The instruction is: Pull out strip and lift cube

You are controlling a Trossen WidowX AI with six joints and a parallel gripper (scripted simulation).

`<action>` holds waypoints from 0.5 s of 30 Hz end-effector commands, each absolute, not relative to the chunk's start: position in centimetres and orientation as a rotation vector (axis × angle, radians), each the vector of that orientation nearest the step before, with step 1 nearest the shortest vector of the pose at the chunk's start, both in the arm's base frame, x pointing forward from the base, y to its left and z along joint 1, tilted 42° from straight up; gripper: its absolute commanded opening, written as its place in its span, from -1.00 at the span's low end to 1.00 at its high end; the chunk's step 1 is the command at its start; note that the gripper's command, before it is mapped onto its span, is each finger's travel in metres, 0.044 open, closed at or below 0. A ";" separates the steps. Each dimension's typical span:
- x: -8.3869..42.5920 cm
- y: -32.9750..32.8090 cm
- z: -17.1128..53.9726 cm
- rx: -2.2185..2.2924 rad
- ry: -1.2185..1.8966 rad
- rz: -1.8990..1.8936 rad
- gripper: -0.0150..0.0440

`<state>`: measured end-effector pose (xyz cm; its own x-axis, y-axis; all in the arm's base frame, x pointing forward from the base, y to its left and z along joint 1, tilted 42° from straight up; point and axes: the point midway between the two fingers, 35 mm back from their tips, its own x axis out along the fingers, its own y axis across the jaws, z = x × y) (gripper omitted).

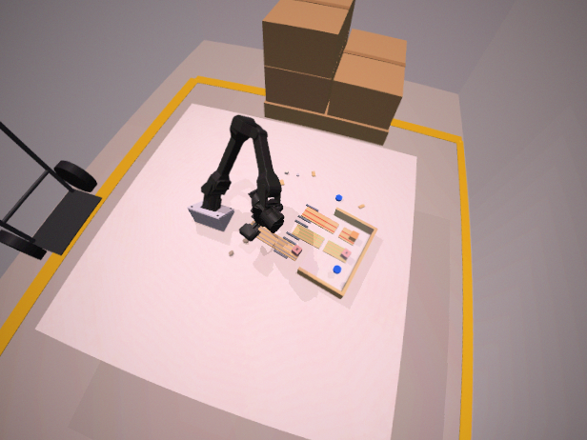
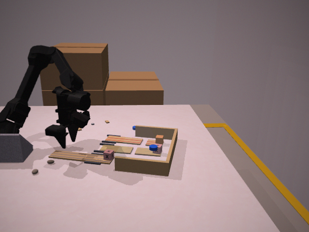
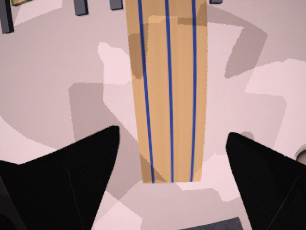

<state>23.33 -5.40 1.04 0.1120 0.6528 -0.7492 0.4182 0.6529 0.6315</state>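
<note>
A long wooden strip [image 1: 268, 237] [image 2: 68, 156] [image 3: 182, 90] with dark blue lines lies in one piece between dark rails. A pink cube [image 1: 296, 250] [image 2: 109, 155] marked X sits on its far end, outside the three-sided wooden frame [image 1: 359, 263] [image 2: 143, 164]. My gripper [image 2: 68, 144] [image 3: 174, 136] is open and empty above the strip's near end, one finger on each side in the wrist view. A red-lined strip [image 1: 320, 219] [image 2: 124, 140] and a yellowish strip [image 1: 308, 236] [image 2: 117, 149] each show a gap. Their far pieces carry an orange cube [image 1: 354, 235] [image 2: 159, 139] and another pink cube [image 1: 346, 253] [image 2: 158, 148].
One blue disc [image 1: 336, 270] [image 2: 153, 147] is inside the frame, another blue disc [image 1: 338, 197] outside it. Dark rails [image 2: 92, 162] flank the strips. Small stones [image 1: 231, 253] [image 2: 50, 161] lie near the long strip. Large cartons [image 1: 305, 52] [image 2: 134, 85] stand at the back.
</note>
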 end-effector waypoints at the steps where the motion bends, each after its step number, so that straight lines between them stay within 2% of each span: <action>1: 24.7 -5.9 1.0 0.942 1.514 0.215 0.84; 3: 25.4 -6.2 1.0 0.941 1.513 0.216 1.00; 15: 29.7 -8.0 1.0 0.940 1.510 0.216 1.00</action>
